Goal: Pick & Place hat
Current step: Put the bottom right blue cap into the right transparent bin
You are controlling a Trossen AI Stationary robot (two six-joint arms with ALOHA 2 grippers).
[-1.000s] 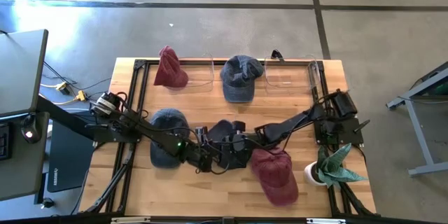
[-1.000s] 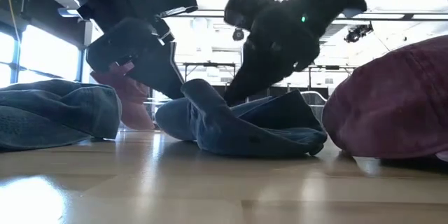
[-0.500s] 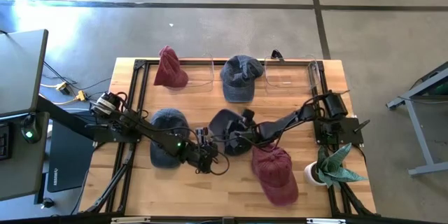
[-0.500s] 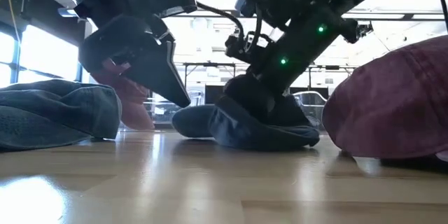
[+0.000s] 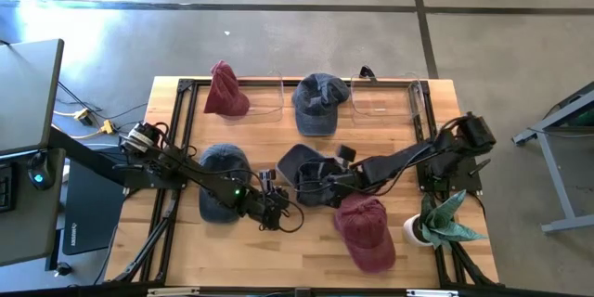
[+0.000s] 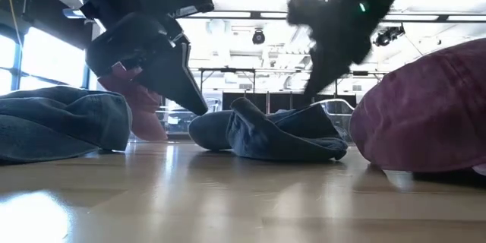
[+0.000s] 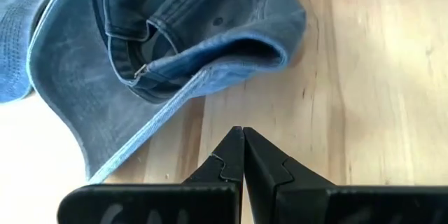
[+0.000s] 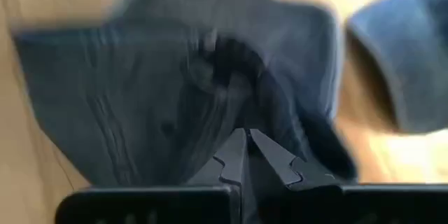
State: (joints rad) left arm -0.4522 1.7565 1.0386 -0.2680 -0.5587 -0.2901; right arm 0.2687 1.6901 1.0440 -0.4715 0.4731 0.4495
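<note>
Dark blue hat: crumpled, crown-down, near the middle of the worktop, slightly toward the front edge; long axis roughly from the back-left toward the front-right. Right tool: fingers together, tips over the hat's right side, at or on the fabric; no cloth seen between the tips in the right wrist view, so a grip cannot be confirmed. Left tool: fingers pressed together, holding nothing, just off the hat's front-left rim above bare wood, folded brim lying ahead and to the left of its tips in the left wrist view. Nearer arm, judged: right, already over the hat; left apart from it. Other stock: blue-grey hat at the left, partly under the left arm; maroon hat toward the front right corner; red hat at the back left; grey-blue hat at the back edge centre; potted green plant at the right edge. Surface: pale wood planks, dark frame rails along the sides. Room: grey concrete floor around the worktop.
</note>
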